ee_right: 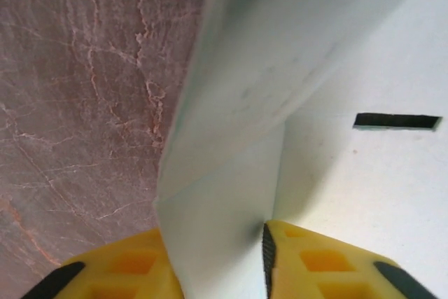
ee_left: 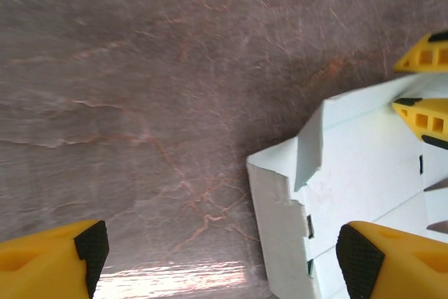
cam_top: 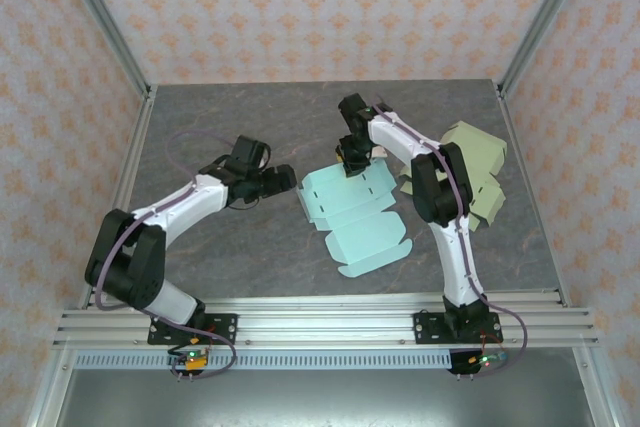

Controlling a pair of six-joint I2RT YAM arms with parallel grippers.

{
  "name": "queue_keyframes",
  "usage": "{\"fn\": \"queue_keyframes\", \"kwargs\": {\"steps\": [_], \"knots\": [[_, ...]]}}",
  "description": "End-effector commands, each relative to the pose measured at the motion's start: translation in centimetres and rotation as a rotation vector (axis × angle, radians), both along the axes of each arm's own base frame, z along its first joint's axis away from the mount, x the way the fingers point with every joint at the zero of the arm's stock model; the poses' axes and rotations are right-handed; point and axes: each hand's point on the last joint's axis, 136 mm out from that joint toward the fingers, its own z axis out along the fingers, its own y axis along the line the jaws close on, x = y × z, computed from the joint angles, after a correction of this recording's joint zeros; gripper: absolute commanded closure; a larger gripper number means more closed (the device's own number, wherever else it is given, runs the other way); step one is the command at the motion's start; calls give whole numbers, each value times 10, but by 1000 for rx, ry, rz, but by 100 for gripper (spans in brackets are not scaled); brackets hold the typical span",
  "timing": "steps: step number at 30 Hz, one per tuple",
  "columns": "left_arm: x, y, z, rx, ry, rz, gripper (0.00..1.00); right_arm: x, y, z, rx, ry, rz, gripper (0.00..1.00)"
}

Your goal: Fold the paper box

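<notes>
Paper box, a pale mint-green die-cut card sheet, lies mostly flat near the middle of the grey marbled tabletop, a little toward 3 o'clock from centre. In the top view its long axis runs from about 11 o'clock to 5 o'clock.

The white-and-black right arm reaches over to the sheet's 12 o'clock edge. There its jaws are closing on a side flap that stands up from the sheet. In the right wrist view one yellow finger sits by the flap's outer face and the other by its inner face, not yet closed on the card. A narrow black slot is cut in the flat panel at 3 o'clock of the flap.

The white-and-black left arm stretches from 7 o'clock toward the sheet's 9 o'clock edge, its jaws just beside that edge and spread wide apart. In the left wrist view its yellow fingers with black pads sit at 7 and 5 o'clock. A notched corner of the sheet lies between them, nearer the 5 o'clock finger; whether that finger touches the card I cannot tell. The right arm's yellow fingertips show at 2 o'clock.

A stack of olive-green folded card boxes sits at 3 o'clock of the sheet, past the right arm, near the tabletop's edge.
</notes>
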Motion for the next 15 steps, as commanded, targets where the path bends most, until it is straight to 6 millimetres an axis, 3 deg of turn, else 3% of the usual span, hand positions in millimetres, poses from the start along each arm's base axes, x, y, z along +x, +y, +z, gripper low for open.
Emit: {"fn": "queue_keyframes", "kwargs": {"steps": [1,5,10,12,15], "knots": [[4,22,9,25,-63,63,12,5,1,17,3,-35,-6,76],[3,39,14,65,-126,92,12,16,17,41,116,-133,-8,91],[6,68,20,146,-315,170,12,50,52,94,397,-412,23,96],[5,85,26,204,-417,230,11,59,55,109,478,-523,-4,96],[6,97,30,238,-501,263,10,68,57,123,557,-663,16,96]]}}
